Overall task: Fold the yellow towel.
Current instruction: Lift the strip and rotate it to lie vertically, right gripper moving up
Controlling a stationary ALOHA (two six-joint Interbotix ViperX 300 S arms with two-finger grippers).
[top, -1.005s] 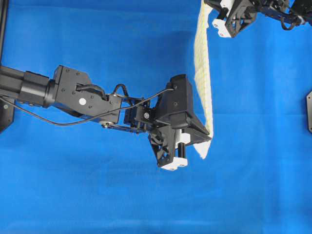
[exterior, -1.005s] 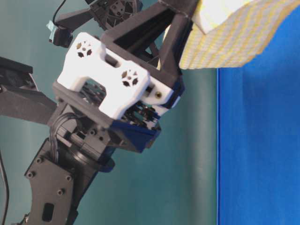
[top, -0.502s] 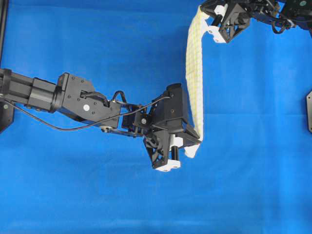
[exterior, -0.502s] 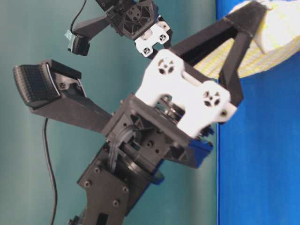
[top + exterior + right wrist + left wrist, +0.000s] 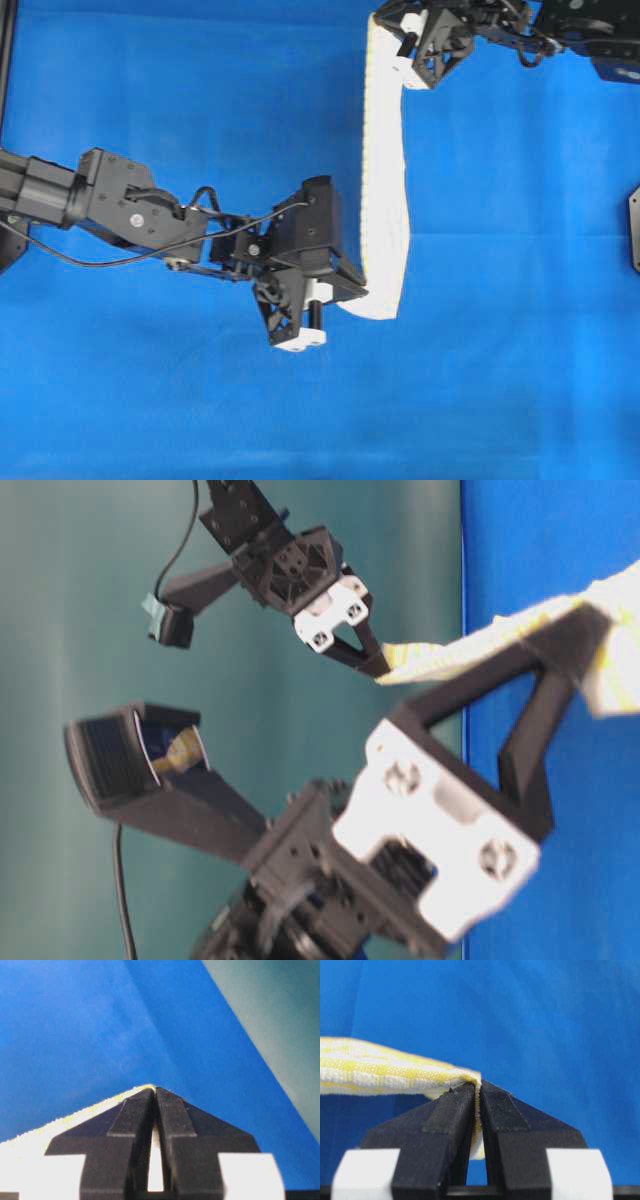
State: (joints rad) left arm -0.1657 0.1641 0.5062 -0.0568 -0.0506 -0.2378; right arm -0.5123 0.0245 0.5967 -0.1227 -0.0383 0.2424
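One yellow towel (image 5: 384, 180) hangs stretched as a narrow band above the blue table cover (image 5: 150, 400), held at its two ends by two grippers. The left gripper (image 5: 352, 296) is clamped on the towel's near end, its two black fingers (image 5: 451, 1110) pressed together with a fold of checked cloth pinched between them. The right gripper (image 5: 392, 30) is likewise clenched on the far end at the top edge of the overhead view, a yellow-hemmed corner showing at its tips in the right wrist view.
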